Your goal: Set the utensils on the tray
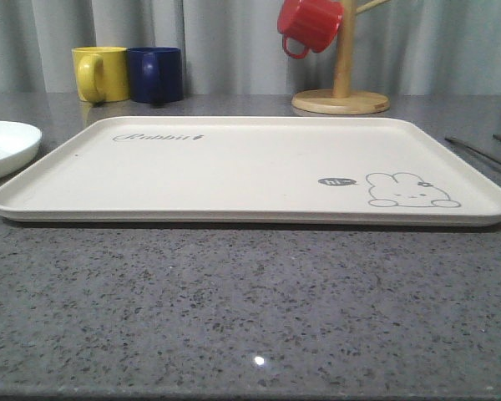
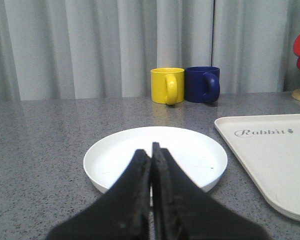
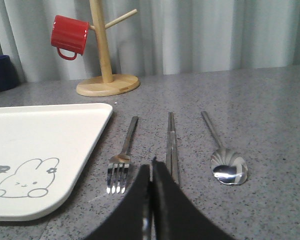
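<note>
Closest to the lens in the right wrist view, the right end effector has its dark fingers pressed together with nothing between them, poised just short of the cutlery. Beyond it the fork, the chopsticks and the spoon lie side by side on the grey speckled surface, handles pointing away and spaced apart, an arrangement that probably leaves room to pick each one separately. All three sit just beside the edge of the tray nearest the rabbit drawing, none of them on it, so the task looks not yet begun. From the front, the tray is bare of utensils. On the other side, the left end effector is likewise closed and empty, hovering at the near rim of a white plate that holds nothing. At the back stand a yellow mug and a blue mug, touching or nearly so, while a red mug hangs on the wooden stand.
</note>
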`<move>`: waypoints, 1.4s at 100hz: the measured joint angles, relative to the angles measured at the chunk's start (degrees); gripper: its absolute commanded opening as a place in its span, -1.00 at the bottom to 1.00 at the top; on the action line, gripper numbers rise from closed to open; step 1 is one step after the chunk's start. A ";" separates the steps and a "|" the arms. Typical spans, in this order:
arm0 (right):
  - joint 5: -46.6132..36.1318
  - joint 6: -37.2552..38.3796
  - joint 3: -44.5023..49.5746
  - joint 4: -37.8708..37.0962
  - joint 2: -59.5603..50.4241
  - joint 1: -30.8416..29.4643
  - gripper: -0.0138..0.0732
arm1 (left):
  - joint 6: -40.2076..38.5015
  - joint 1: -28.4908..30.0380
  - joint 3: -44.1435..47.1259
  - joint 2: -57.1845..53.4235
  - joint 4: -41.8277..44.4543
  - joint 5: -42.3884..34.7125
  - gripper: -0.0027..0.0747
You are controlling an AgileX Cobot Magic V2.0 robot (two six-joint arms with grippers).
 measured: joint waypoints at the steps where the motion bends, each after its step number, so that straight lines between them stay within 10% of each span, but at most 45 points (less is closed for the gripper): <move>1: 0.00 0.00 0.00 0.00 0.00 0.00 -0.84 | 0.00 0.00 0.00 0.00 0.00 0.00 -0.98; 57: 0.00 0.00 0.00 0.00 0.00 0.00 -0.84 | 0.00 0.00 -2.57 0.00 -3.34 4.88 -0.98; 140: 0.00 0.00 0.00 0.00 0.00 0.00 -0.84 | 0.00 0.00 -55.16 46.24 -2.25 45.93 -0.98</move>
